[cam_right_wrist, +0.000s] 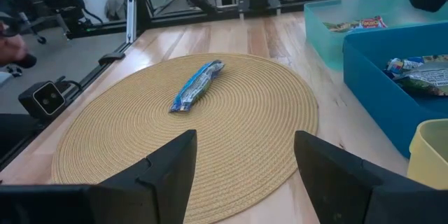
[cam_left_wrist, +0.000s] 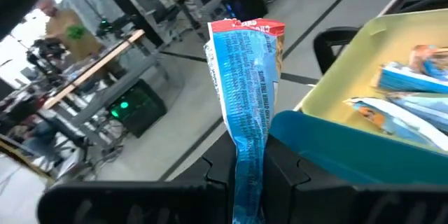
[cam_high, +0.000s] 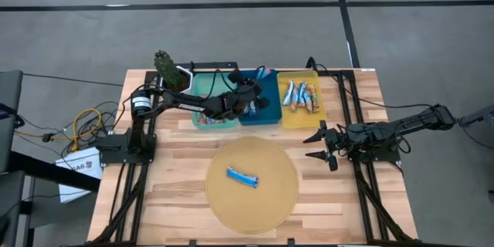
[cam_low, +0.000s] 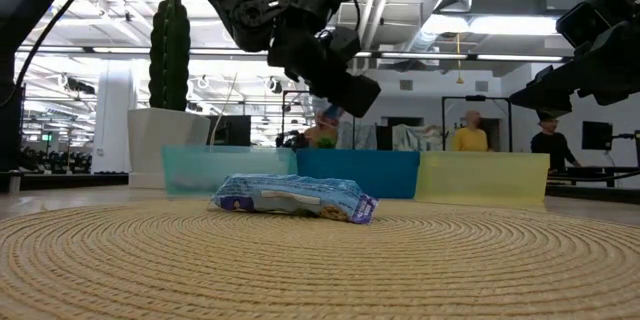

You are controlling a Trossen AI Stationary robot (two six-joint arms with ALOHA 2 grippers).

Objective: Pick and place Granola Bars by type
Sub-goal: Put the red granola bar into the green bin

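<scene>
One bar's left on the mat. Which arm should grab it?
Right, probably. The right gripper is open and empty beside the mat, facing the bar. The left gripper is over the blue tray, shut on another bar.

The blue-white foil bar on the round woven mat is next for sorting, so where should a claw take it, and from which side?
Grip the blue-white foil-wrapped granola bar across its narrow middle, coming straight down. It lies flat and alone on the round woven mat, its long sides clear.
</scene>
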